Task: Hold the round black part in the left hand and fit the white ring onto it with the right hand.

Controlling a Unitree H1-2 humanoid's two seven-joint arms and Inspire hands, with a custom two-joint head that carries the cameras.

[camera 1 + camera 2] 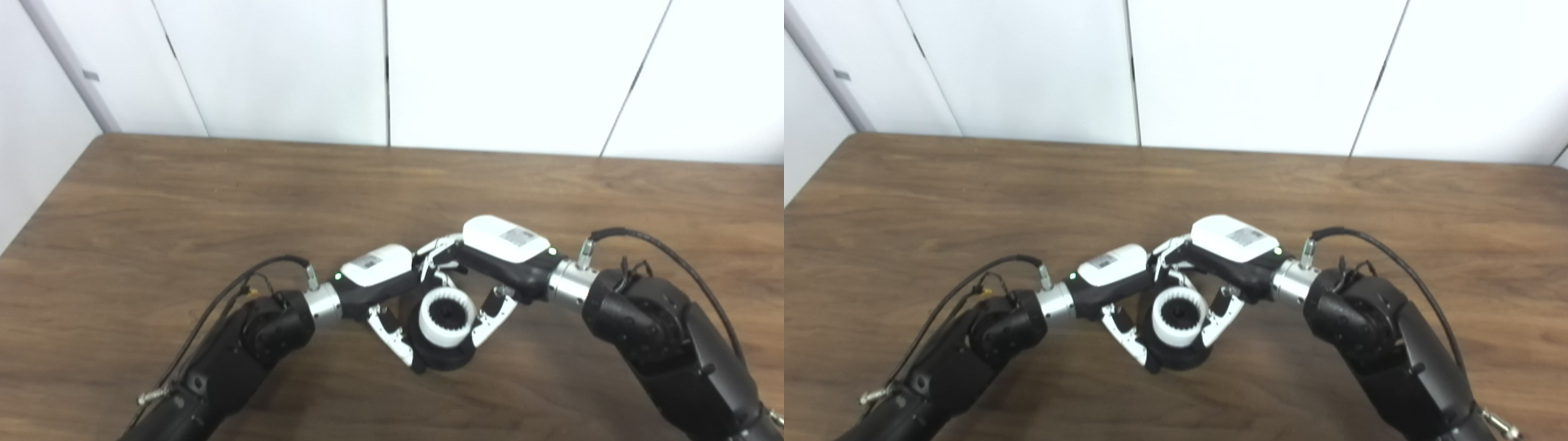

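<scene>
The white ring sits on the black part, partly hiding it. The left robot hand grips the part; the right robot hand pinches the ring.

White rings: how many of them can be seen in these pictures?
1. The white ring sits on top of the round black part, between the left hand and the right hand, above the table. No other shows; the hands could hide one.

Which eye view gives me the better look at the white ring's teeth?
Little between them. The left eye view shows the white ring slightly larger, its toothed bore open to the camera. The right eye view shows the same face, equally unblocked.
</scene>
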